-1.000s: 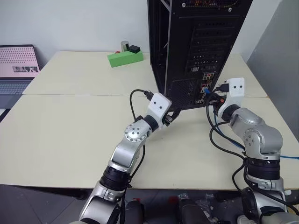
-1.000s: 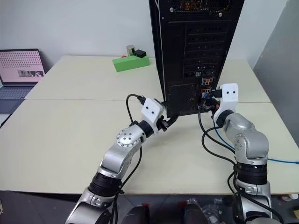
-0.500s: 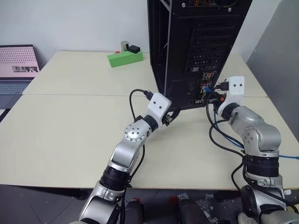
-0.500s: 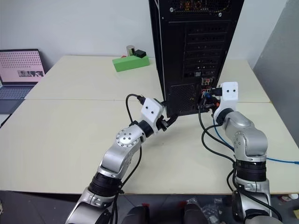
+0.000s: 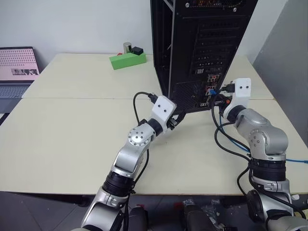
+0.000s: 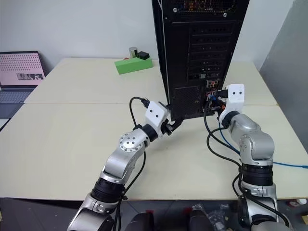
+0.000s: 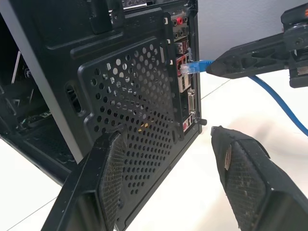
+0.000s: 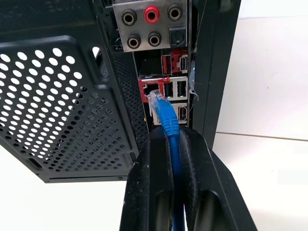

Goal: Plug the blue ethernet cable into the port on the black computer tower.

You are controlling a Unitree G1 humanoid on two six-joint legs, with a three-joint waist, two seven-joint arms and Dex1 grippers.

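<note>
The black computer tower (image 5: 202, 48) stands upright on the table with its rear panel facing me. My right gripper (image 8: 169, 134) is shut on the blue ethernet cable (image 8: 168, 122) just behind its plug (image 8: 157, 102). It holds the plug level against the rear panel. The plug's clear tip sits at the mouth of a red-framed port (image 8: 148, 89); I cannot tell whether it is seated. The cable trails back over the table (image 6: 288, 165). My left gripper (image 7: 166, 134) is open and empty, low beside the tower's perforated grille (image 7: 130, 101). From there the plug (image 7: 192, 67) and the right gripper (image 7: 250, 55) show.
A green block (image 5: 127, 60) with small items on it lies behind the tower on the left. An open laptop (image 5: 17, 67) sits at the far left edge. Black arm cables (image 5: 226, 144) loop on the table by my right arm. A grey panel (image 5: 288, 57) stands at the right.
The view has shifted slightly. My left gripper stays where it was; my right gripper and the cable plug have moved slightly toward the tower.
</note>
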